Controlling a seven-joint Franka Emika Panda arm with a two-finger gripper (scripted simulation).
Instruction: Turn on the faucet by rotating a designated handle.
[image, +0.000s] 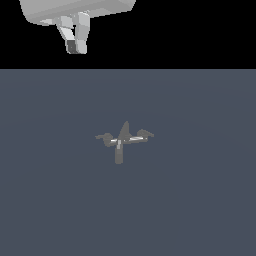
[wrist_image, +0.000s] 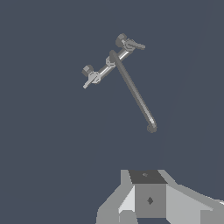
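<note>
Faucet (image: 121, 140) sits at the frame's centre on the grey floor (image: 200, 200); its handle (image: 105, 138) points left. Gripper (image: 76, 48), upper left, hangs well apart, jaws nearly closed, holding nothing.

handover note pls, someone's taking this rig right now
Claw: high above the floor, away from the faucet, holding nothing; fingers look nearly together.
Faucet: alone on the grey floor, spout bar pointing out from the centre.
Handle: the side arm on the exterior view's left, untouched.
Done: nothing yet.
Left: bring the claw down to the handle, then rotate it.
</note>
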